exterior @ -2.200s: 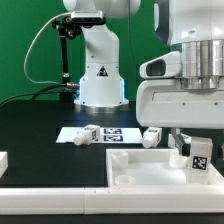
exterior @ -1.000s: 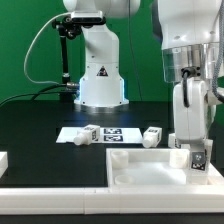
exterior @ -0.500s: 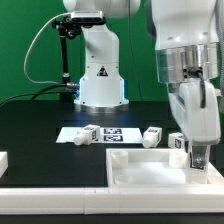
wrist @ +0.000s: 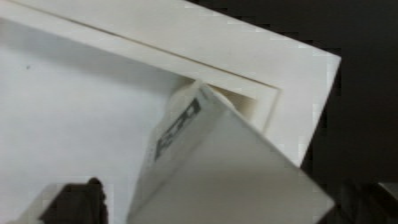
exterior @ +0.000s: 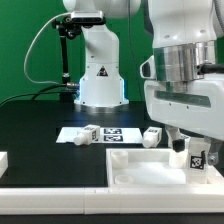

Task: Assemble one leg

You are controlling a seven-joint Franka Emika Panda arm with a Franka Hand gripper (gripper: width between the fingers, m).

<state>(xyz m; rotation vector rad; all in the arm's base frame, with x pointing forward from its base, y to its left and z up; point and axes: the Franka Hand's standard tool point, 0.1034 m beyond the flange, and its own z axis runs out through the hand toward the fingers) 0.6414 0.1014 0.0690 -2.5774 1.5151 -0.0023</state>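
My gripper (exterior: 193,152) is open around a leg (exterior: 198,155), a small white block with a black-and-white tag. The leg stands upright in the near corner of the large white tray (exterior: 140,168), on the exterior view's right. In the wrist view the leg (wrist: 214,165) fills the space between my dark fingers (wrist: 79,203) and points into the tray's raised corner (wrist: 267,95). Its lower end is hidden. Three more legs lie behind the tray: one (exterior: 88,133) on the marker board (exterior: 112,133), two (exterior: 152,135) near the tray's far rim.
A white block (exterior: 3,160) sits at the exterior view's left edge of the black table. The robot base (exterior: 100,80) stands behind the marker board. A white ledge runs along the front edge.
My wrist has turned about its upright axis while staying over the tray's corner, with the leg now released. The loose legs have not moved.
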